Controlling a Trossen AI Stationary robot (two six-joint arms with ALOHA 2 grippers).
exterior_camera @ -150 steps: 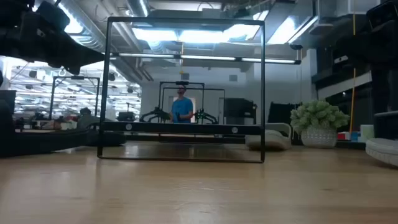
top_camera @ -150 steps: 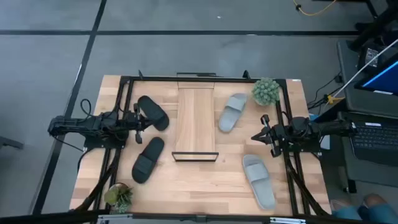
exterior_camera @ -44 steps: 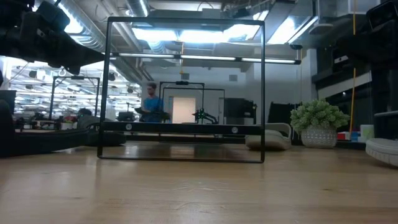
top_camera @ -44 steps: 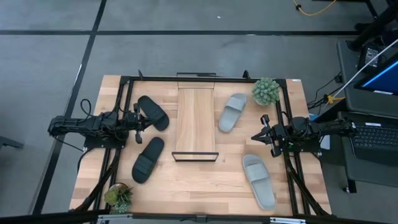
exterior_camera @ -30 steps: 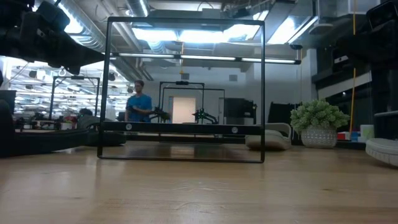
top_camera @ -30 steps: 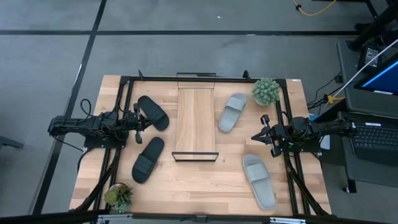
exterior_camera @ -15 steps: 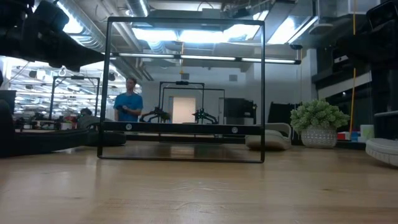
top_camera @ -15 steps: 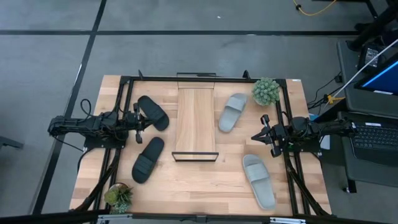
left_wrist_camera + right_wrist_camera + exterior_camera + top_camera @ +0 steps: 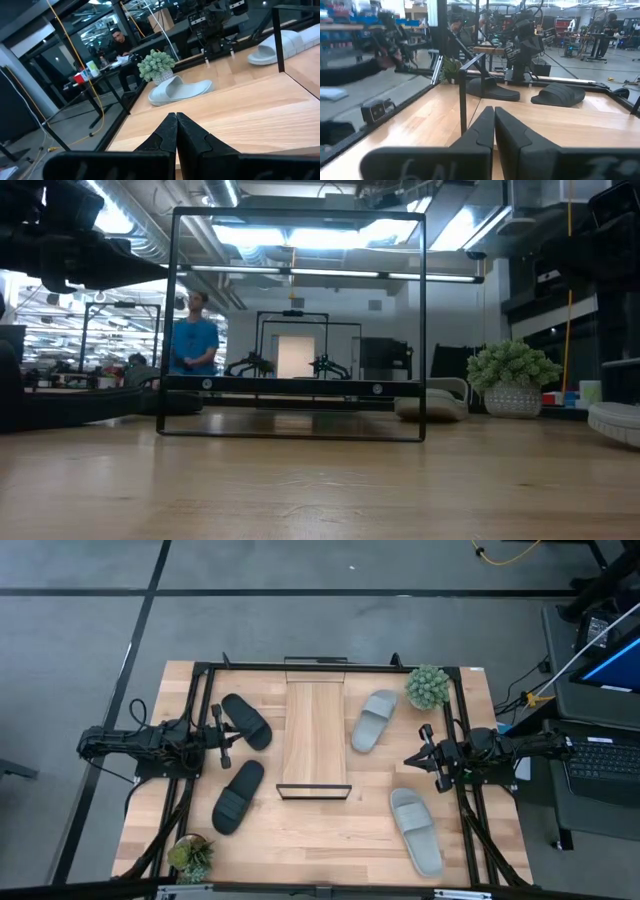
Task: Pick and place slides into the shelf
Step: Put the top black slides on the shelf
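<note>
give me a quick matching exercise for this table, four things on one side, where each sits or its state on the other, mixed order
Things:
1. black slides
2. grey slides
3. shelf
4. left gripper

Places or states:
a. middle of the table, nothing on it
b. shut, empty, between two slides
c. left of the shelf
d. right of the shelf

Pairs: 1-c, 2-d, 3-a, 4-b

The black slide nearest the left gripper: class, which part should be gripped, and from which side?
Grip the black slide by its wide strap, coming straight down from above. It lies flat, sole down, so the arched strap is the only raised part shut fingers could open around. The left gripper, shut, is just beside it.
</note>
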